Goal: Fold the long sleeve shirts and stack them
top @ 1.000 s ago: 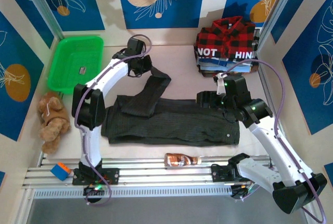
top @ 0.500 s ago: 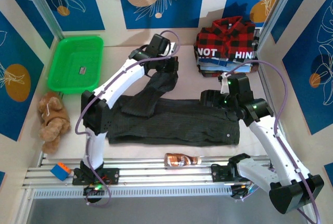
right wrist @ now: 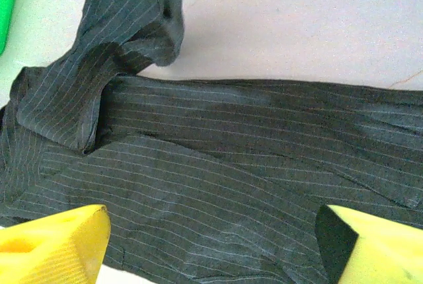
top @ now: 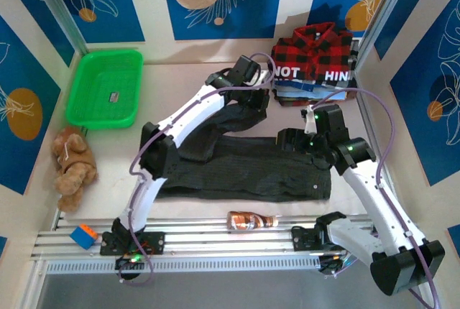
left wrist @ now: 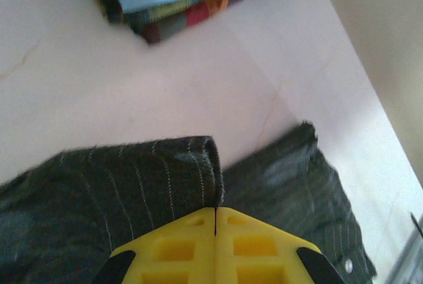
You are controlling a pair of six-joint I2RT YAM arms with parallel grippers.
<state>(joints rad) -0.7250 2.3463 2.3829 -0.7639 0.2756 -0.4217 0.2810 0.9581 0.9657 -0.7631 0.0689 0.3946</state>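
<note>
Charcoal pinstriped shirt (top: 244,169) lies spread across the middle of the table (top: 180,86), its sleeve (top: 237,118) drawn toward the far right and pinched in the closed left gripper (left wrist: 215,210) near the red plaid shirt (top: 313,43), while the right gripper (right wrist: 211,231) stands wide open over the shirt's right end.

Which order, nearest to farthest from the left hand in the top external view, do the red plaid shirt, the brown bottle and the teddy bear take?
1. The red plaid shirt, at the back right, close beside the left hand.
2. The brown bottle, lying at the table's near edge, straight towards the arm bases.
3. The teddy bear, off at the far left side.
</note>
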